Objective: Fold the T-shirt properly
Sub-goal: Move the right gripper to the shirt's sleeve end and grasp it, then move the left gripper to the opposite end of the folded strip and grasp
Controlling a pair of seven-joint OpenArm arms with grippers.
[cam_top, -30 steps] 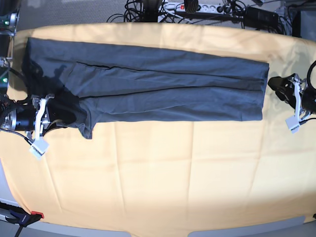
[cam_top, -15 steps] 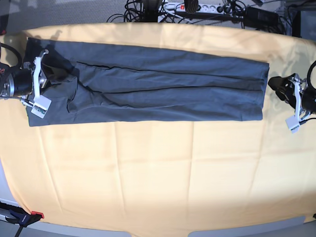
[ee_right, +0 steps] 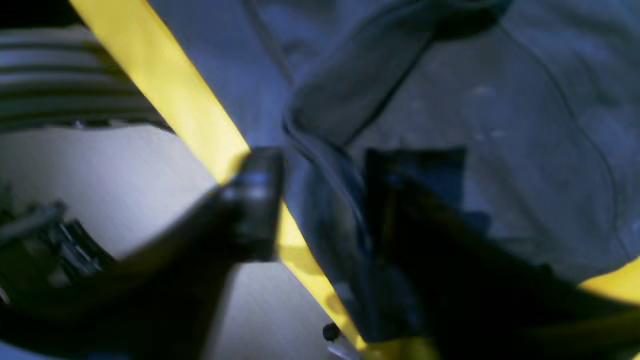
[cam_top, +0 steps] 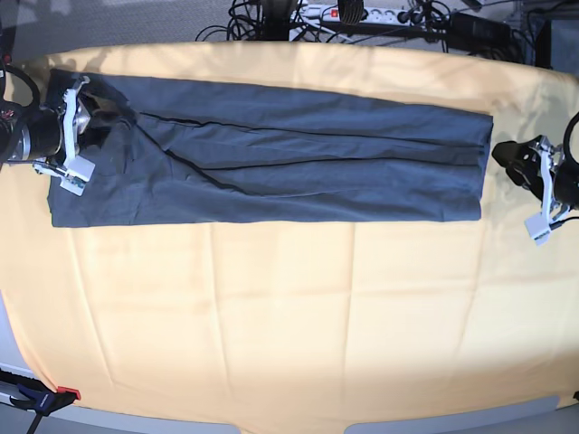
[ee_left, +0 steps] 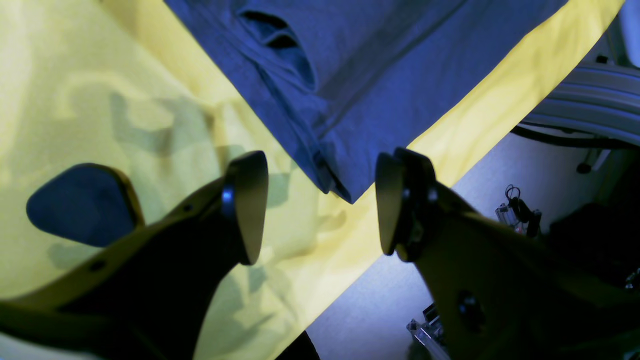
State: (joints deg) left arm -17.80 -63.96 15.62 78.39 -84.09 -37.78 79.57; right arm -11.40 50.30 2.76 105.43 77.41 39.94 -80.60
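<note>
The T-shirt (cam_top: 271,158) is laid flat as a long, narrow band across the far half of the tabletop (cam_top: 289,325), which is covered in yellow cloth. Both long sides appear to be turned in toward the middle, so the lengthwise folds are judged done and the crosswise fold is judged still outstanding.

The right gripper (cam_top: 80,127) is placed over the end of the band at the left of the base view. In the right wrist view its fingers (ee_right: 257,200) are seen parted, with a folded edge of the shirt lying between them; nothing is seen clamped, and the cloth is judged released. That view is blurred, so contact between fingers and cloth cannot be settled.

The left gripper (ee_left: 320,205) is held just off the opposite end. Its fingers (ee_left: 250,200) are partly open and empty, with the near corner of the shirt lying in line with the gap, apart from both pads.

The step in hand is judged to be the setting-down of the last side fold. For the next move, a firm hold on all layers at one end would be called for, so that the end can be carried over toward the other without the side folds slipping open.

No brand, label or legible writing is seen on the shirt or the grippers.
</note>
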